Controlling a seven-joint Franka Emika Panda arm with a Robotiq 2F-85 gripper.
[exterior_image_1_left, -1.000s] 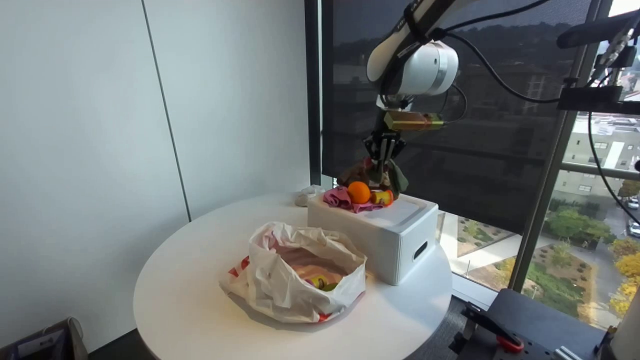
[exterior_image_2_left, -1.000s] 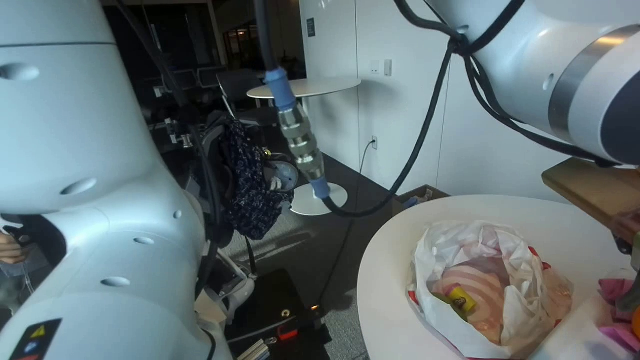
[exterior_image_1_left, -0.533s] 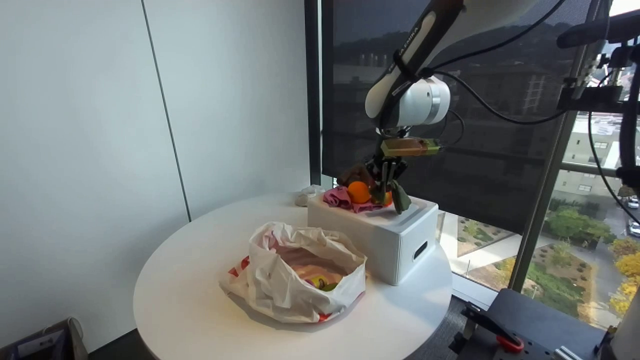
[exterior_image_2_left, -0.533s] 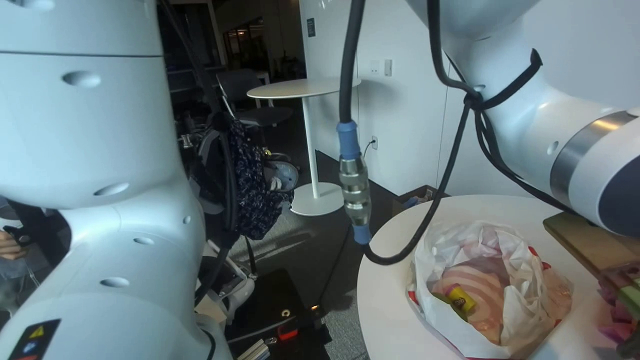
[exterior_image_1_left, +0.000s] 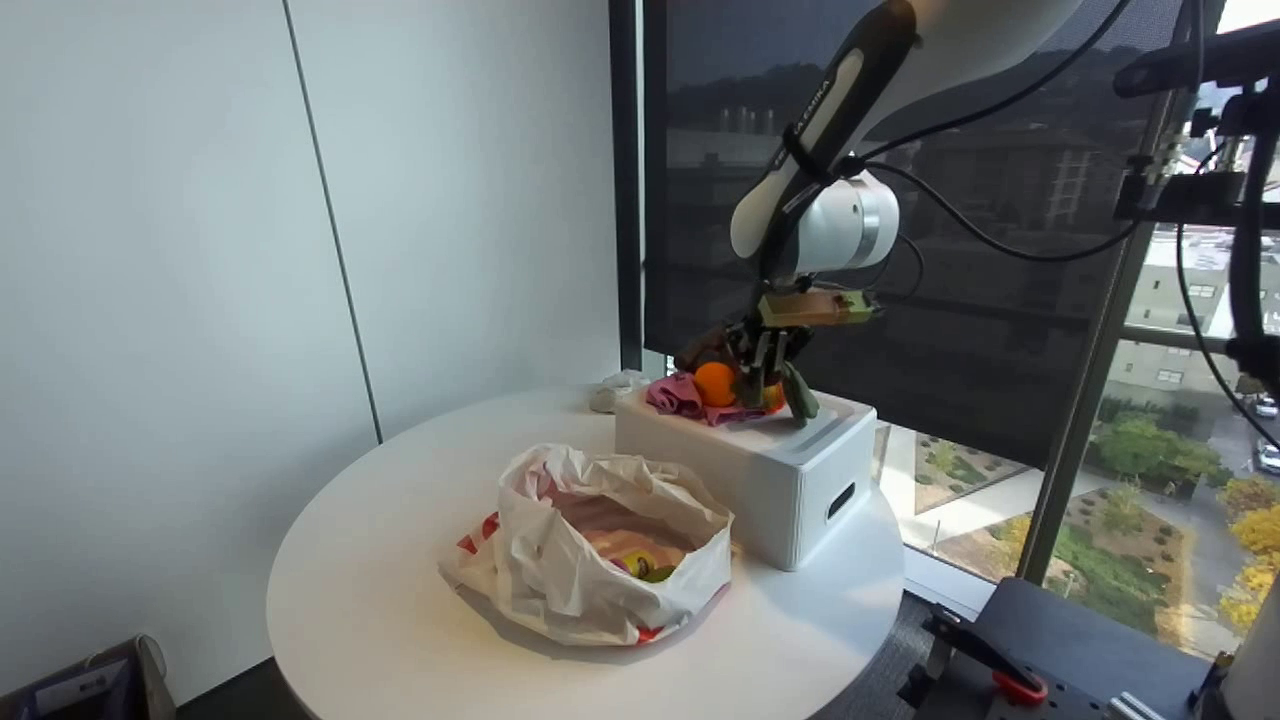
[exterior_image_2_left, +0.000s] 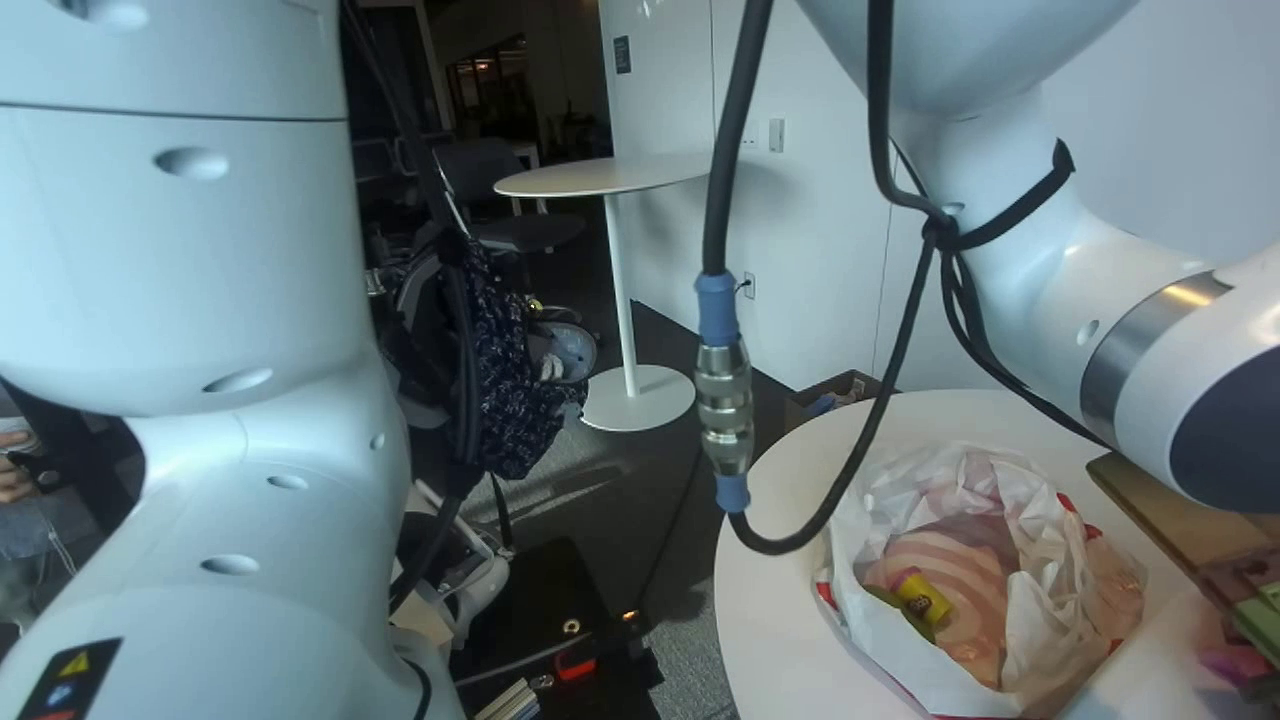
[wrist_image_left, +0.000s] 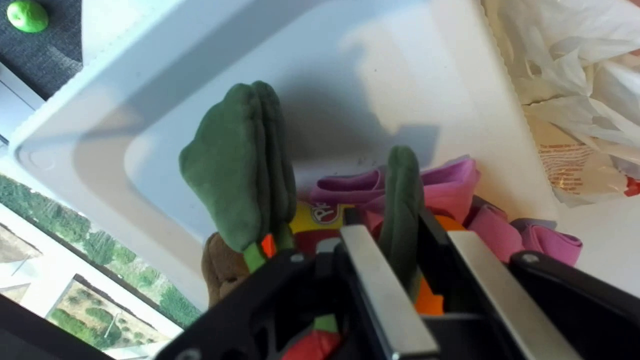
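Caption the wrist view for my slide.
Robotiq gripper astride a green plush leaf above a white box bearing pink cloth and a Play-Doh tub.

Pale wall (exterior_image_1_left: 170, 250), dark shade (exterior_image_1_left: 980, 330) over daylit window (exterior_image_1_left: 1165, 430), grey carpet (exterior_image_2_left: 685, 640).

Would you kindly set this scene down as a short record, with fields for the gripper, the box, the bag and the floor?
Gripper: low over the white box; jaws parted
Between the jaws: green plush leaf
Beside the jaws: second green plush leaf; contact with the box unclear
On the box: orange, pink cloth and yellow tub, close together
Bag: white, open at the top, beside the box on the round table
In the bag: second yellow tub
Floor: round green item, seen in the wrist view
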